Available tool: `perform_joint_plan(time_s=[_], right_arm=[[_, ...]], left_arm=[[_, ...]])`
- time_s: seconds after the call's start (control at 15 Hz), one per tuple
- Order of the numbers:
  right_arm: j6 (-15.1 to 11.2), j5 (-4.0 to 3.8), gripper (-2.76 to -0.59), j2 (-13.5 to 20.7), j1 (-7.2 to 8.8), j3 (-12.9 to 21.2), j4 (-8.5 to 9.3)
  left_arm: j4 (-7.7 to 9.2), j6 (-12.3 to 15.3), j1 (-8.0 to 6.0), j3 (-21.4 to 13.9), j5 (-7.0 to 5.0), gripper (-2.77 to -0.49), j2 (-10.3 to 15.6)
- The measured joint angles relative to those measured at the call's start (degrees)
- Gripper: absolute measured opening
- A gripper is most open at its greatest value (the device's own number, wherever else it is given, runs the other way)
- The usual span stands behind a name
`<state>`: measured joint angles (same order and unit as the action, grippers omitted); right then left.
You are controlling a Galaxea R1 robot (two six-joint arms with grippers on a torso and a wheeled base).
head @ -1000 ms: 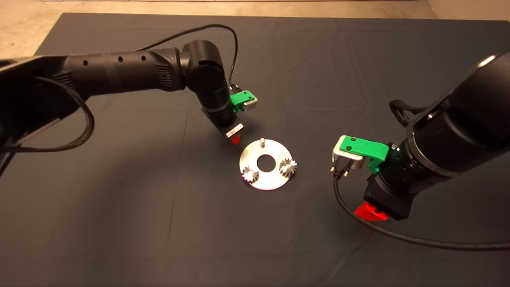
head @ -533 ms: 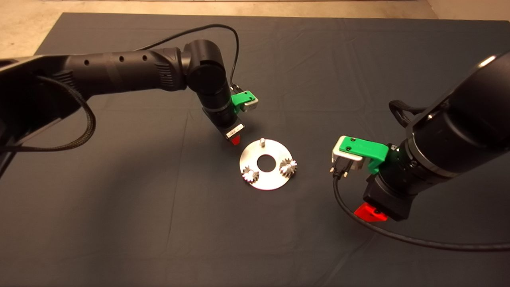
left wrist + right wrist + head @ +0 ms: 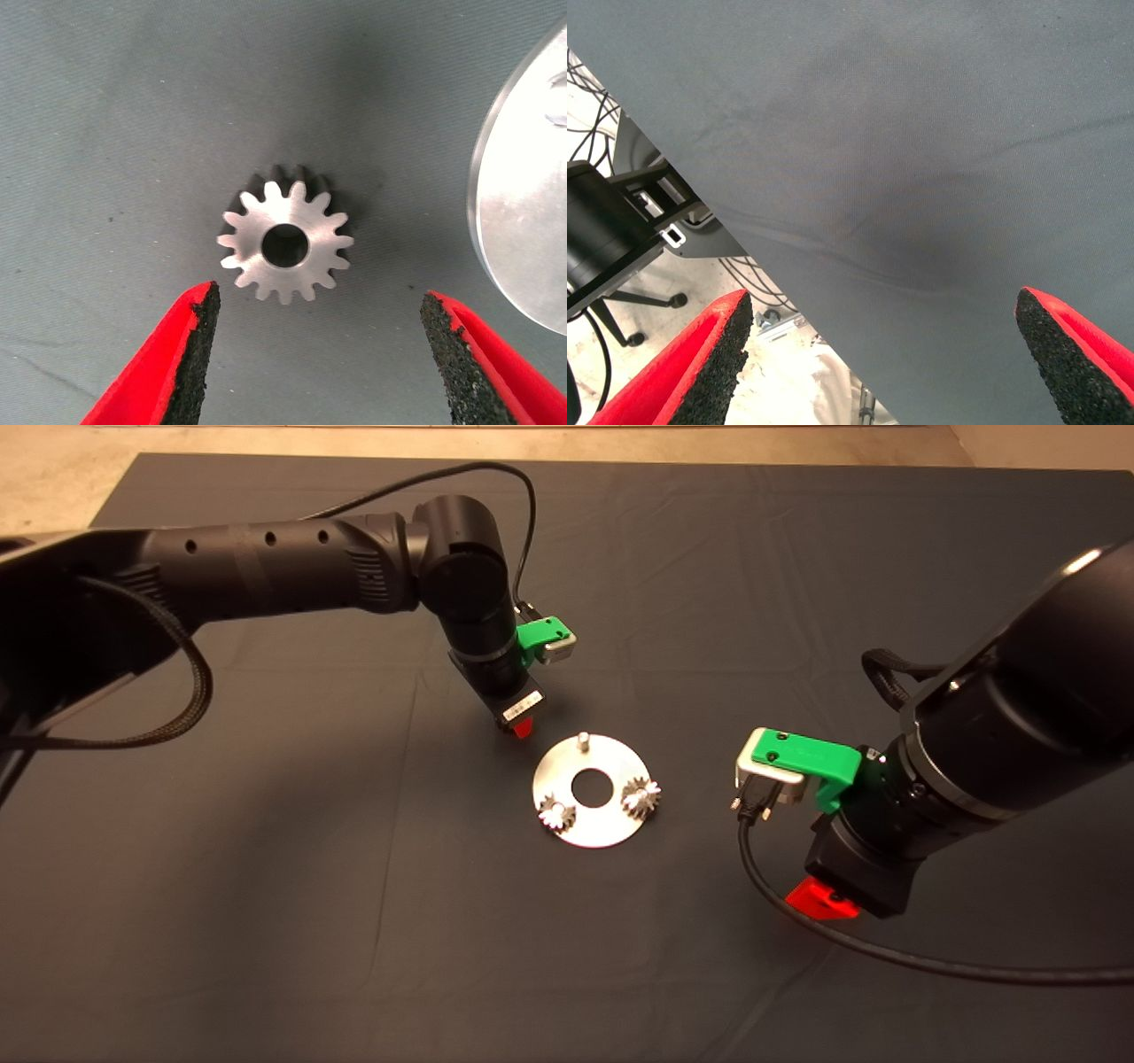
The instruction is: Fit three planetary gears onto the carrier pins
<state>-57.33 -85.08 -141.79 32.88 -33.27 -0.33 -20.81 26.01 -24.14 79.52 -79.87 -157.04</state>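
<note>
The shiny round carrier disc point(image 3: 592, 828) lies mid-mat. Two planetary gears point(image 3: 556, 813) point(image 3: 640, 797) sit on two of its carrier pins. The third pin point(image 3: 583, 739), at the disc's far edge, is bare. My left gripper point(image 3: 523, 729) hovers just left of that pin, beside the disc. In the left wrist view the left gripper point(image 3: 321, 299) is open. The third gear point(image 3: 285, 243) lies flat on the mat just beyond the fingers point(image 3: 197, 323), untouched, and the disc's rim point(image 3: 523, 204) shows beside it. This gear is hidden in the head view. My right gripper point(image 3: 819, 899) point(image 3: 886, 354) is open and empty, right of the disc.
The dark mat point(image 3: 266, 886) covers the table. The right arm's black cable point(image 3: 886, 955) loops over the mat at the lower right. The right wrist view shows the mat's edge, with cables and a stand on the floor point(image 3: 620, 239) beyond it.
My left arm has shifted slightly farther away and to the right, its gripper staying by the disc's far left edge. The right gripper has barely moved.
</note>
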Motion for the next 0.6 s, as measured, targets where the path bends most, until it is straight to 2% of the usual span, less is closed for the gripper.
perform_joint_plan(time_s=[0.4, 0.6], right_arm=[[0.00, 0.00, -1.15, -0.13, 0.00, 0.00, 0.02], [0.00, 0.03, -1.15, -0.13, 0.00, 0.15, 0.02]], left_arm=[[-0.88, -1.05, 0.02, 0.00, 0.18, -1.66, 0.72], [-2.54, -1.05, 0.05, 0.02, 0.55, -1.66, 0.69]])
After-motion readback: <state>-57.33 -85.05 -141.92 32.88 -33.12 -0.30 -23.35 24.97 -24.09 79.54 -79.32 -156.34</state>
